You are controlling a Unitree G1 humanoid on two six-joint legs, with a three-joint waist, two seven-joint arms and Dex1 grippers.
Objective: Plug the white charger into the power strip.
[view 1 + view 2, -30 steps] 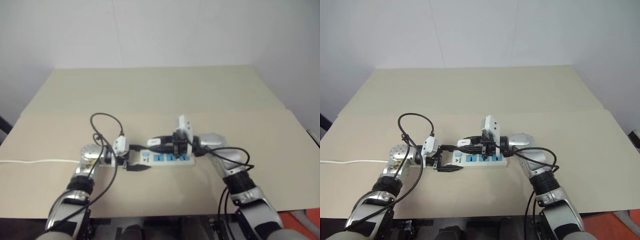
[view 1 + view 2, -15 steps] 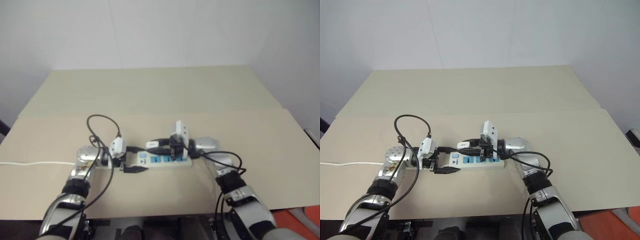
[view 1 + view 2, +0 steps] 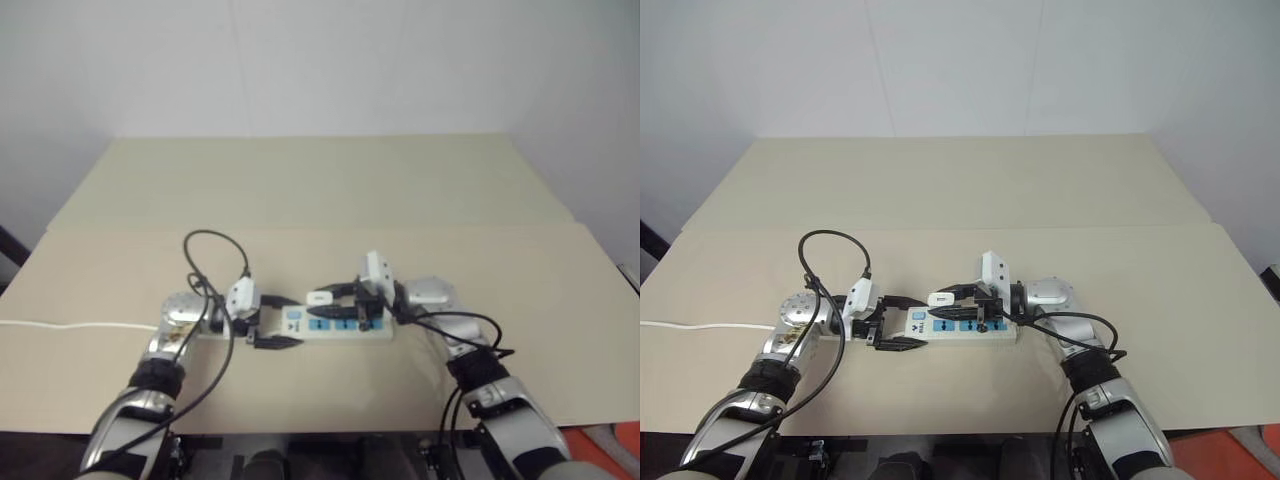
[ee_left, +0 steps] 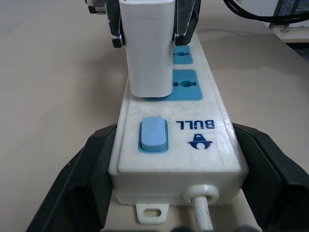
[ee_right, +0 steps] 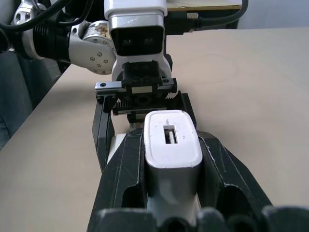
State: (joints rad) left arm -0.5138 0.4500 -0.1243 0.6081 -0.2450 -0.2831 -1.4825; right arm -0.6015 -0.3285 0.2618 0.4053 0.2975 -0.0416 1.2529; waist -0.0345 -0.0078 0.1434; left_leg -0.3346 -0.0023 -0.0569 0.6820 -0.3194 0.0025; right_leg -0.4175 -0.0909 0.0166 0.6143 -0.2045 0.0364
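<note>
The power strip (image 3: 970, 328) lies on the table, a white bar with blue socket faces. My left gripper (image 3: 924, 321) is shut on its switch end, one black finger (image 4: 91, 174) along each side. The white charger (image 4: 147, 48) stands upright on the socket face beside the blue switch (image 4: 153, 134), its base against that face and its prongs hidden. Around the charger's upper part my right gripper (image 3: 948, 302) is shut. The right wrist view shows the charger's top (image 5: 173, 145) with a small slot, held between that gripper's fingers.
The strip's thin white cord (image 3: 700, 324) runs off toward the table's left edge. The beige tabletop (image 3: 960, 190) stretches back to a white wall. Black cables loop over my left wrist (image 3: 830, 250).
The whole picture has shifted with the camera. My right gripper has sunk a little and levelled out, bringing the charger down onto the strip. The left gripper keeps its hold unchanged.
</note>
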